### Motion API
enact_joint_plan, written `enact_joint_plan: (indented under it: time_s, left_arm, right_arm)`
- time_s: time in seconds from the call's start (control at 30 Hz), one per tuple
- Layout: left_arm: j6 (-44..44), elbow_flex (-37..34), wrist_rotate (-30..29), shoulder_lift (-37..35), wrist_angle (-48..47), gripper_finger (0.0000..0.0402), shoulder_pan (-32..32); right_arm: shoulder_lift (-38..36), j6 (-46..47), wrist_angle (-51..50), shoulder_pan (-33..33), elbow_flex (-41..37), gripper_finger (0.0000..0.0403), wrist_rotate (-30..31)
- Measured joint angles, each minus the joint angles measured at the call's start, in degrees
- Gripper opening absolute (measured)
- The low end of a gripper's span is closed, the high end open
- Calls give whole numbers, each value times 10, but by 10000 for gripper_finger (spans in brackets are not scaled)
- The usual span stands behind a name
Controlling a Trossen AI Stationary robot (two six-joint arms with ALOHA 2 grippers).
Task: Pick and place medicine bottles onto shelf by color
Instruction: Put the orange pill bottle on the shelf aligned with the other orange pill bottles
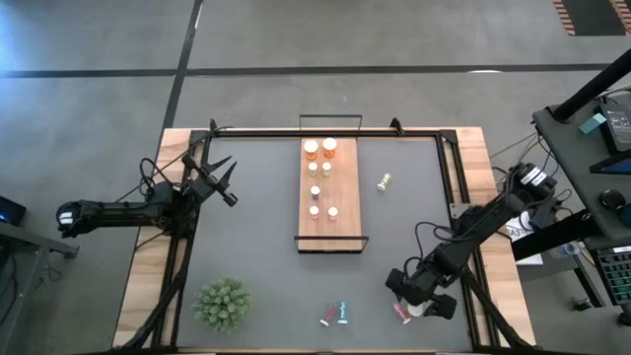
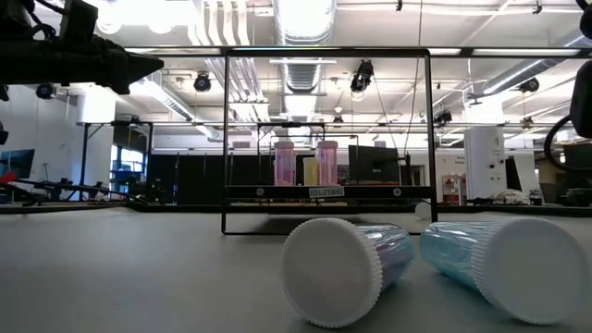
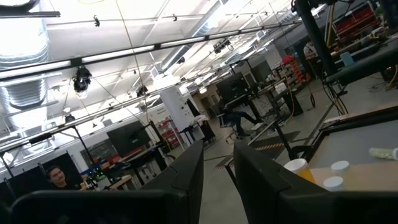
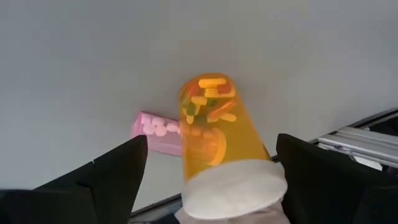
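Grey tabletop (image 4: 93,56), orange bottle (image 4: 214,130) between right gripper's (image 4: 211,168) spread jaws.

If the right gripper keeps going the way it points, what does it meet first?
Probably the orange bottle, which stands between the open right gripper fingers; the pink bottle lies just behind it.

orange bottle (image 4: 217,134) between open fingers (image 4: 102,174), pink bottle (image 4: 157,132) possibly touching

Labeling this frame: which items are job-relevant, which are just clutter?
Job:
- shelf with bottles standing on it
- orange bottle between open right gripper fingers
- pink bottle
- teal bottle
- yellow-green bottle

Clutter:
- green plant
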Motion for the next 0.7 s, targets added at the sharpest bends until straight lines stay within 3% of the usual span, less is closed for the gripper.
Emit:
enact_joint_plan:
  time_s: [0.7]
  left_arm:
    - [0, 0, 0, 0, 0, 72, 0]
  right_arm:
    - [5, -21, 3, 0, 2, 254, 1]
